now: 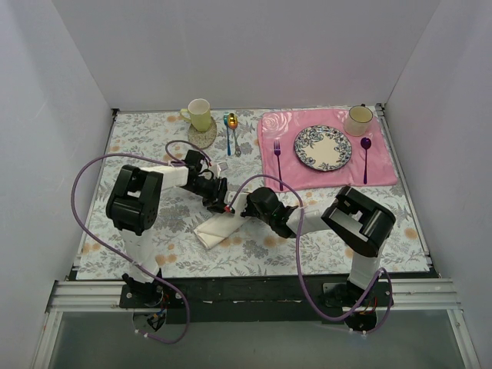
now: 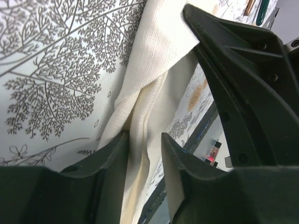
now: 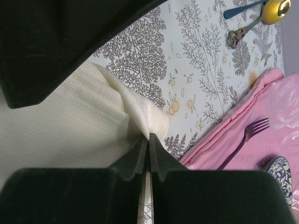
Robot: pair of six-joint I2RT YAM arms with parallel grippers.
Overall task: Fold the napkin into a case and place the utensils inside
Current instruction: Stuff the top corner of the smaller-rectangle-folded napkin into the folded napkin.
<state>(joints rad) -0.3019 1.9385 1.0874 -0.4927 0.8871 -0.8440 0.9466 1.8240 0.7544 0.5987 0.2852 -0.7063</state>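
Note:
The cream-white napkin [image 1: 214, 230] lies partly folded on the floral tablecloth between my two grippers. My right gripper [image 1: 244, 207] is shut on a napkin corner [image 3: 154, 119] in the right wrist view, its own point [image 3: 149, 137] at the pinch. My left gripper [image 1: 227, 206] straddles a raised fold of the napkin [image 2: 140, 112]; the jaws stand apart around it [image 2: 145, 137], with a gap beside the cloth. The gold-bowl spoon [image 1: 233, 123] with teal handle [image 3: 244, 29] lies at the back. A copper knife tip [image 2: 250, 6] shows at the frame edge.
A blue-handled spoon [image 1: 227, 137] lies beside the gold one. A green mug [image 1: 199, 114] stands on a coaster. The pink placemat [image 1: 327, 165] carries a patterned plate [image 1: 322, 147], a purple fork [image 1: 278, 161], a purple spoon [image 1: 366, 157] and a cup [image 1: 359, 119].

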